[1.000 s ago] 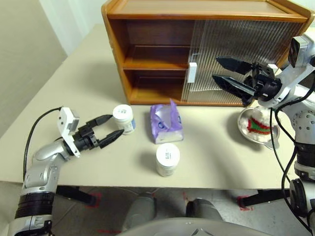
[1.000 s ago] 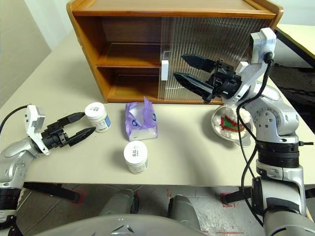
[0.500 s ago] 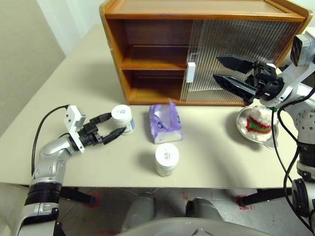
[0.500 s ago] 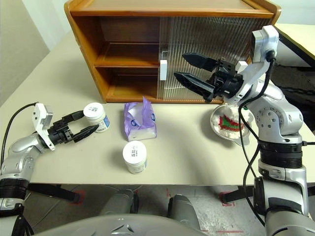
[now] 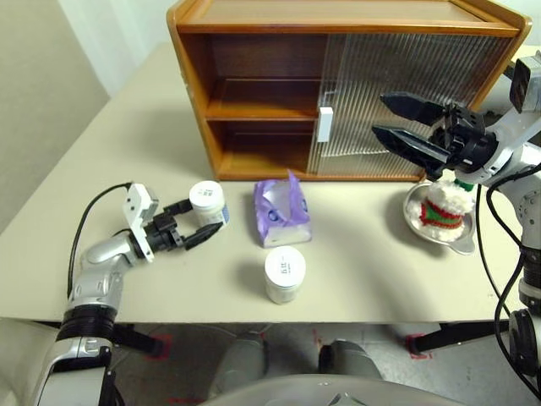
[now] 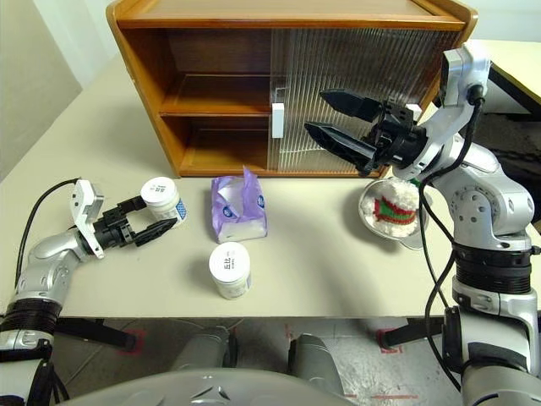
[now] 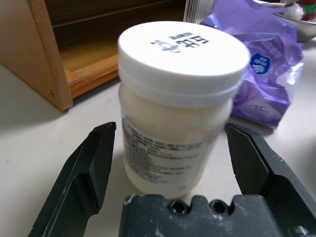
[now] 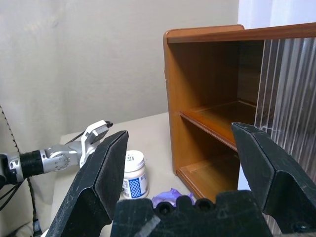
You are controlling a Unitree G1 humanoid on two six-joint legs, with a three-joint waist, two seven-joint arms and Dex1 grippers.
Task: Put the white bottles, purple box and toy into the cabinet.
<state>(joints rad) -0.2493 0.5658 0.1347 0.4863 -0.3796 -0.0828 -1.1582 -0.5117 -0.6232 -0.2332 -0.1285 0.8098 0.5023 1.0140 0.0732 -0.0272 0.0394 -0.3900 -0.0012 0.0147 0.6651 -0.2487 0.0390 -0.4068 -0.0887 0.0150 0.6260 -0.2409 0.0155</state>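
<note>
Cabinet (image 5: 254,101) shelves bare; both bottles, purple box (image 5: 281,214), toy (image 5: 445,205) on desk. Left tool (image 5: 196,222) open around far bottle (image 5: 208,202); right tool (image 5: 399,121) open, empty.

White bottles (image 5: 207,201) (image 5: 285,273) upright flanking purple box (image 5: 281,211); toy (image 5: 445,207) in bowl; cabinet (image 5: 338,85) half open

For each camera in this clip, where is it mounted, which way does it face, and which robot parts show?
Left and right eye views: on the head, looking forward and down over the table at the cabinet; both arms show.
Left wrist view: along the open left gripper, straddling a white bottle.
Right wrist view: along the open right gripper, facing the cabinet's open side; the left gripper shows beyond.
Shared: the wrist views both show that bottle, the purple box and the cabinet.
</note>
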